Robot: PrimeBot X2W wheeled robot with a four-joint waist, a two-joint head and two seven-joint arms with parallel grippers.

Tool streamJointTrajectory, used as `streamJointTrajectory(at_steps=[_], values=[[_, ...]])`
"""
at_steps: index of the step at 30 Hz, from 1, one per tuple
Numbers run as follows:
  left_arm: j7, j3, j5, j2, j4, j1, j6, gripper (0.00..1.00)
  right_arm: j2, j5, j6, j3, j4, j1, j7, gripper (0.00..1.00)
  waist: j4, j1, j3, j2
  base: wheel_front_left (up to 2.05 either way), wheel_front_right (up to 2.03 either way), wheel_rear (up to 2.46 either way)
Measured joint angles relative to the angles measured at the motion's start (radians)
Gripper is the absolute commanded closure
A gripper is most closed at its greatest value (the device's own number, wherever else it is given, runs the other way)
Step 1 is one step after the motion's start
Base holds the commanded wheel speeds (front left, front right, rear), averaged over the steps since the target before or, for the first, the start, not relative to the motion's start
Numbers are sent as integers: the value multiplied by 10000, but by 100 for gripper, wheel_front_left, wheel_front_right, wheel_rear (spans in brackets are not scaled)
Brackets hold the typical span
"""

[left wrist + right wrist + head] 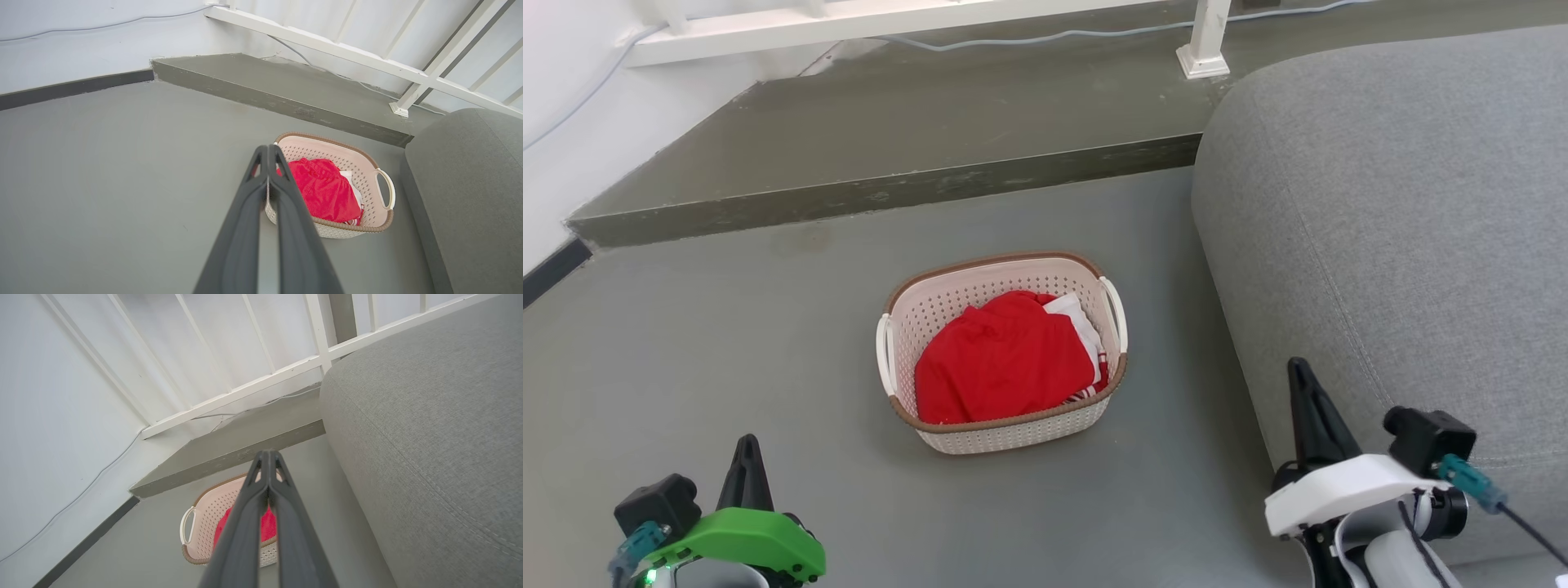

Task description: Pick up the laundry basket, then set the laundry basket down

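Laundry basket (1013,439) sits upright on the grey floor (727,351), just beside the grey sofa (1405,229) on your right and short of the raised step (915,131) that runs under a white railing (849,20). A red garment (1001,359) fills most of it, with a white, red-striped cloth (1086,327) tucked against the sofa-side wall. Its two white handles (883,351) stand free at the short sides. Your left pincer (746,445), green-shelled at the wrist, hangs at the lower left of the head view, well apart from the basket, its two dark fingers (743,482) pressed together and holding nothing. Your right pincer (1297,369), white-shelled, shows at the lower right in front of the sofa's edge, likewise narrowed to a point and empty. In the left wrist view the closed tips overlap the basket's rim; in the right wrist view the fingers cross in front of the basket. Neither pincer touches it. A thin cable (1045,37) trails along the step beneath the railing.
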Motion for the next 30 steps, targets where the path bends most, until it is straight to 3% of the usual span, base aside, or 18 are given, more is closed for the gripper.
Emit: streamJointTrajectory(at_steps=[30], values=[[1074,512,-3440,-15,-40,-75,-608,100,-201,4155,443,-1051,-13,-39,903,100,247,0,-219,0,0,0,0]])
